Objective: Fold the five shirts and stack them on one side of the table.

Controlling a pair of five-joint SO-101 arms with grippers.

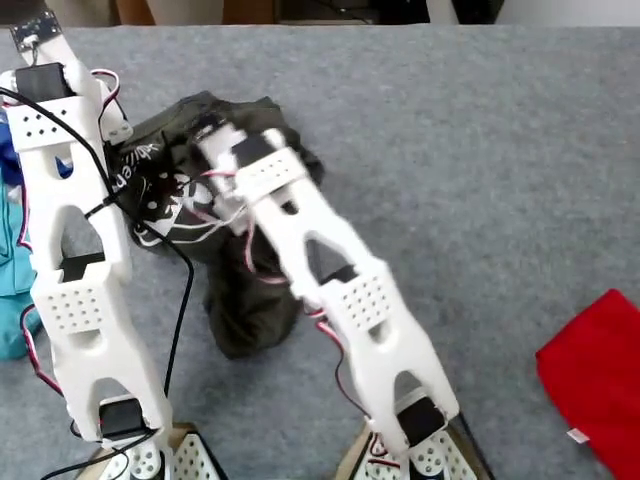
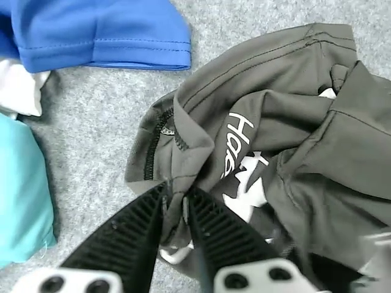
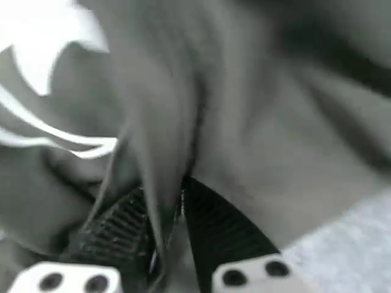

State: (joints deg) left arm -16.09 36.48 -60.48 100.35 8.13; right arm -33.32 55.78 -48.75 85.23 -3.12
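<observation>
Pinching folds of the crumpled dark shirt (image 1: 250, 310) near the table's (image 1: 480, 150) far left corner, the left tool (image 2: 175, 204) and right tool (image 3: 166, 210) are each clamped on cloth and should pull apart evenly, spreading it flat before folding.

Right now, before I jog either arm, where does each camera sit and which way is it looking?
High view: fixed above the table, looking down; left arm and right arm extend from the near edge to the dark shirt.
Left wrist view: on the left wrist, looking down past the left gripper, shut on the dark shirt's hem; blue shirt and teal shirt beside.
Right wrist view: on the right wrist, close against the dark shirt; right gripper shut on a fold.
Shared: all three show the dark shirt.
</observation>
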